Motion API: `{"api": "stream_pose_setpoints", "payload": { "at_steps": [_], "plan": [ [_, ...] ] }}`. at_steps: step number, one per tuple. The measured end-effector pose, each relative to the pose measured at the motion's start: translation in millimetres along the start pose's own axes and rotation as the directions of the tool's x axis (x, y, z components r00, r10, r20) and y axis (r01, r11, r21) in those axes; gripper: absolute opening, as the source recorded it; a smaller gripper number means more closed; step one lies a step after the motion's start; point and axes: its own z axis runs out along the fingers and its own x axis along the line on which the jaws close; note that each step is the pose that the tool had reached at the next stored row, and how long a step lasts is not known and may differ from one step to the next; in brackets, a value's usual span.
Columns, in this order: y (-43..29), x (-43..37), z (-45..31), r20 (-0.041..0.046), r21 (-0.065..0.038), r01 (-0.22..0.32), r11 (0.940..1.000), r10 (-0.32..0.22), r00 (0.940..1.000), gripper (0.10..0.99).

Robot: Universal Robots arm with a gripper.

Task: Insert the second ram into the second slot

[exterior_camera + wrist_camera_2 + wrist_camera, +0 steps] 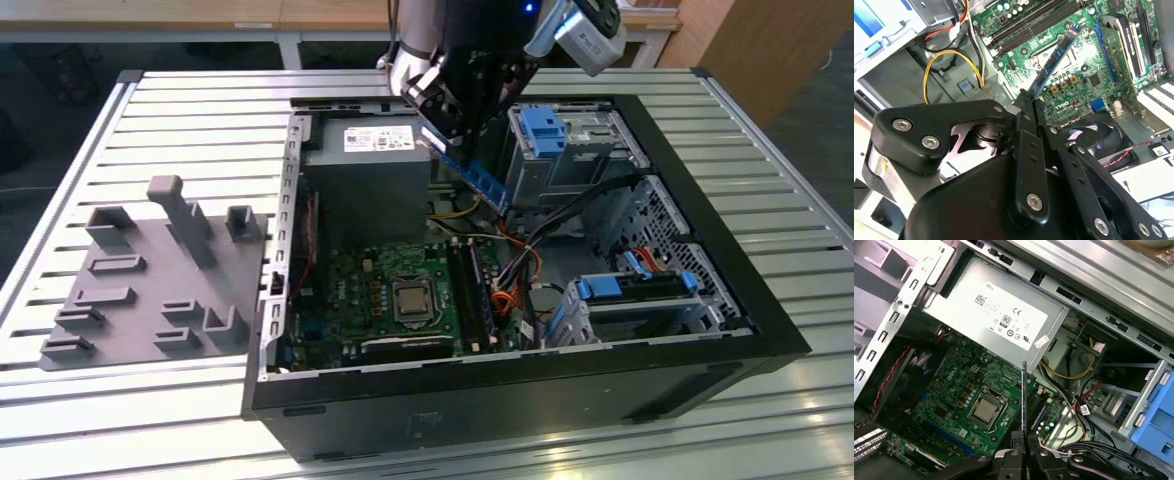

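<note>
My gripper (461, 148) hangs over the back of the open computer case (694, 260), shut on the second ram (483, 182). The ram is a thin blue stick that slants down towards the exterior view's right. In the second wrist view the ram (1056, 56) reaches out from the fingers (1024, 112) above the green motherboard (1114, 75). The first wrist view shows the ram (1024, 397) edge-on, rising from the gripper (1022, 438). The long dark memory slots (470, 282) (1026, 22) (1039, 412) lie below it, apart from the stick. I cannot tell which is the second slot.
A grey power supply (367, 175) (994, 315) fills the case's back corner beside the gripper. Light-blue drive-bay clips (541, 130) (638, 287) and loose cables (534, 235) crowd the exterior view's right. The processor socket (404, 298) sits mid-board. A grey fixture plate (154, 280) lies outside the case.
</note>
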Motion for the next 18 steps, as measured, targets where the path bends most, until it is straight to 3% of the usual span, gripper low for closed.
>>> {"api": "stream_pose_setpoints", "payload": {
  "at_steps": [10, 18],
  "plan": [
    [0.0, 0.0, 0.2, 0.0003, 0.001, -0.076, 0.9971, 0.076, 0.9971, 0.141],
    [0.0, 0.0, 0.3, 0.0005, 0.001, -0.139, 0.9903, 0.139, 0.9903, 0.141]
  ]
}}
